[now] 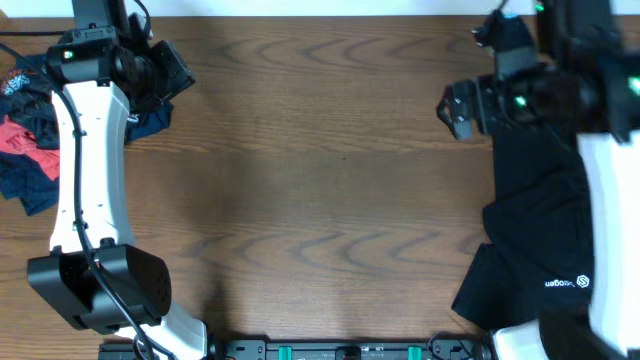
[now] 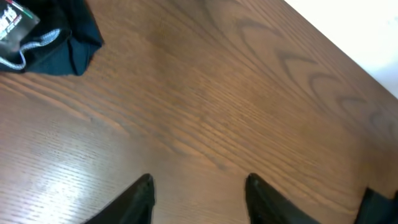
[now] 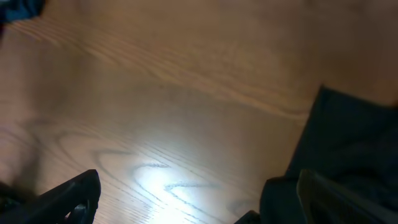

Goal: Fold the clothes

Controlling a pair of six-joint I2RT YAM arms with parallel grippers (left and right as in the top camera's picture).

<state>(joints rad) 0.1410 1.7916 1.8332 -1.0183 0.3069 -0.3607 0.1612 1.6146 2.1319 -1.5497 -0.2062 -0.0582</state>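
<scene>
Item 1: heap of crumpled red, navy and black fabric garments (image 1: 28, 140), lying at the table's far left edge, one dark corner (image 2: 62, 43) showing in the left wrist view.

Item 2: black fabric garment with a small white logo (image 1: 540, 230), lying spread along the right edge, partly under the right arm.

Item 3: brown wood-grain table (image 1: 320, 180), lying bare between the two.

Item 4: left gripper (image 2: 199, 193), hovering just beside the heap, jaws standing partly apart and gripping nothing.

Item 5: right gripper (image 3: 196, 199), hanging at the black garment's (image 3: 354, 137) inner edge, jaws gaping wide and holding nothing.
</scene>
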